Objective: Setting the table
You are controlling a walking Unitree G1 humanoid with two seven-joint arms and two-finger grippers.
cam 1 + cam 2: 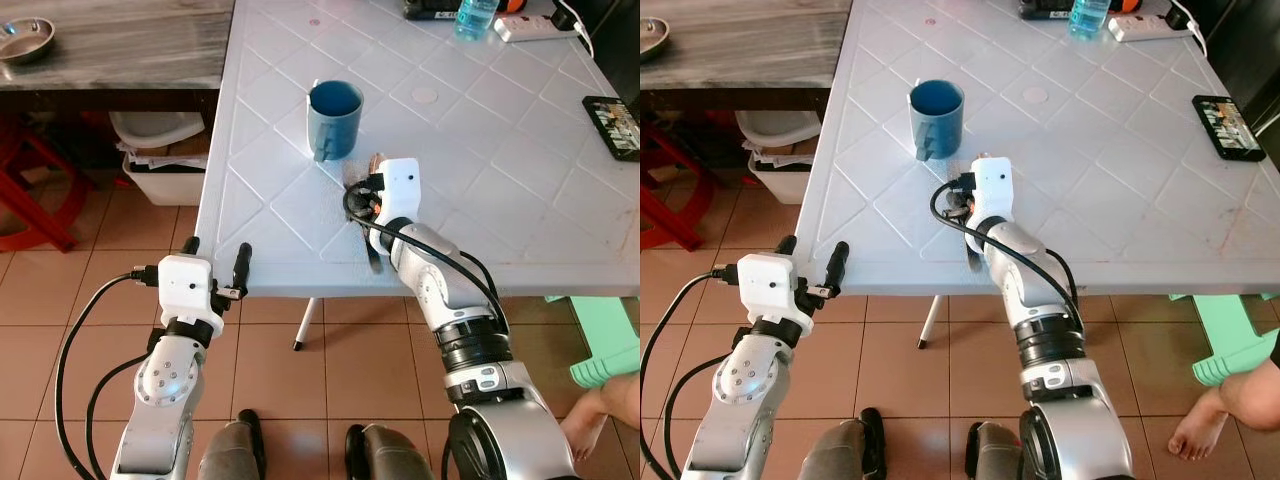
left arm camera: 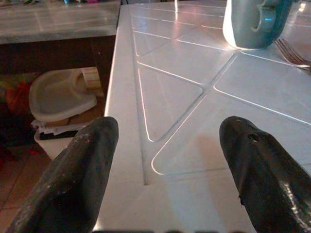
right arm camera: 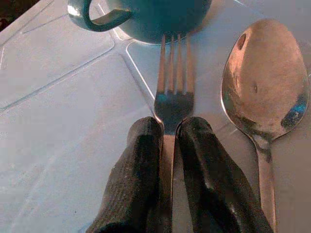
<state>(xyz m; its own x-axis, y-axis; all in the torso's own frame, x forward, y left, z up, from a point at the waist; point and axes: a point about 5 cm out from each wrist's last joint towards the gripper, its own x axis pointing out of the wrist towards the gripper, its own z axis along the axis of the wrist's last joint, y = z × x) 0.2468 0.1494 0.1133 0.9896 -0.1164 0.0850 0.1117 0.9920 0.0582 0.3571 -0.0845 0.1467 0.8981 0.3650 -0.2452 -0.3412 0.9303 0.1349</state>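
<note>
— Left eye view, biggest first: pale blue plastic table (image 1: 480,150) with diamond ridges, spanning most of the frame over a tiled floor (image 1: 330,340).

— Beside it?

— Dark grey-topped side table (image 1: 110,45) on the robot's left, carrying a metal bowl (image 1: 25,38). White bins (image 1: 160,160) tucked under it, red stool (image 1: 30,190) further left.

— And on the blue table?

— Blue mug (image 1: 335,118) upright near the front left, handle turned toward the robot. Bottle (image 1: 475,18) and white power strip (image 1: 535,27) at the far edge, phone (image 1: 614,125) well off to the right.

— Grippers?

— Right gripper (image 3: 167,141) down on the tabletop just before the mug, fingers (image 3: 141,160) pressed together, pinching the fork (image 3: 172,82) by its neck. Tines aimed at the mug's base, almost touching. Spoon (image 3: 265,82) lying flat just beside the fork, bowl up, apart from the fingers.

— Left side?

— Left gripper (image 1: 215,268) hovering at the table's front left corner, fingers (image 2: 82,174) spread wide, holding nothing.

— Anything else?

— Bare foot (image 1: 1195,430) of a person at the lower right, near a green stool (image 1: 1230,340).
</note>
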